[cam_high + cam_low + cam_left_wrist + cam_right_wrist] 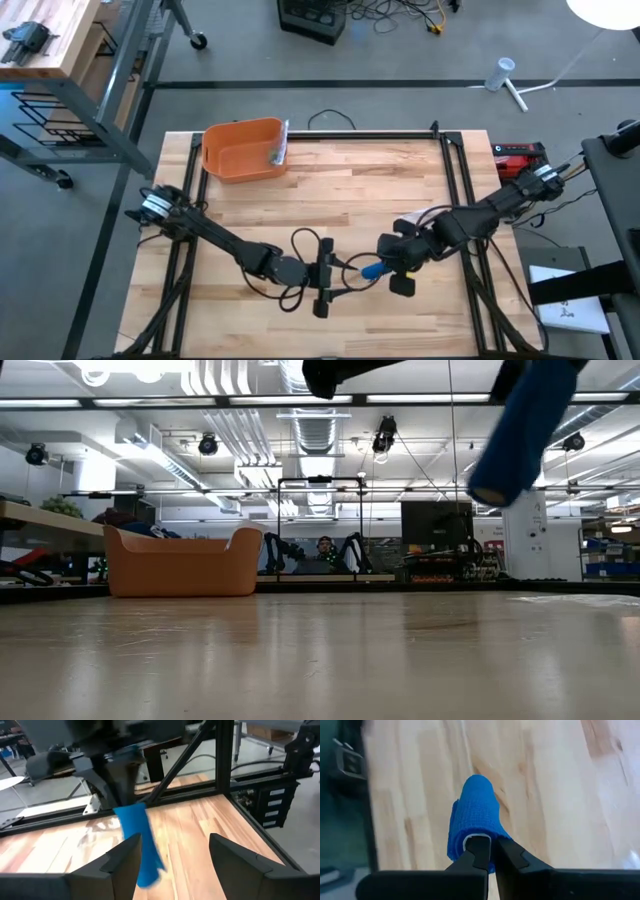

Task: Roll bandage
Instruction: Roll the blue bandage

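A blue bandage (475, 815), rolled into a short thick tube, hangs over the middle of the table with my right gripper (492, 845) shut on it. The low view shows it well above the tabletop (520, 430). My left gripper (174, 842) points level at it from the table's left (338, 275) and stands open. The bandage's lower part (145, 865) hangs just beyond one of its fingers (122, 865). Whether that finger touches it I cannot tell. My right gripper pinches the bandage's upper end (479, 834) between its two fingers, which slant down from above and from the table's right. The bandage hangs below the fingertips, somewhat tilted and lifted clear of the table.
An orange bin (243, 150) stands at the far left of the table with a small grey item (278, 148) at its right rim. Dark cables (300, 240) loop around the left gripper. A black frame rail (460, 190) runs along the table's right side.
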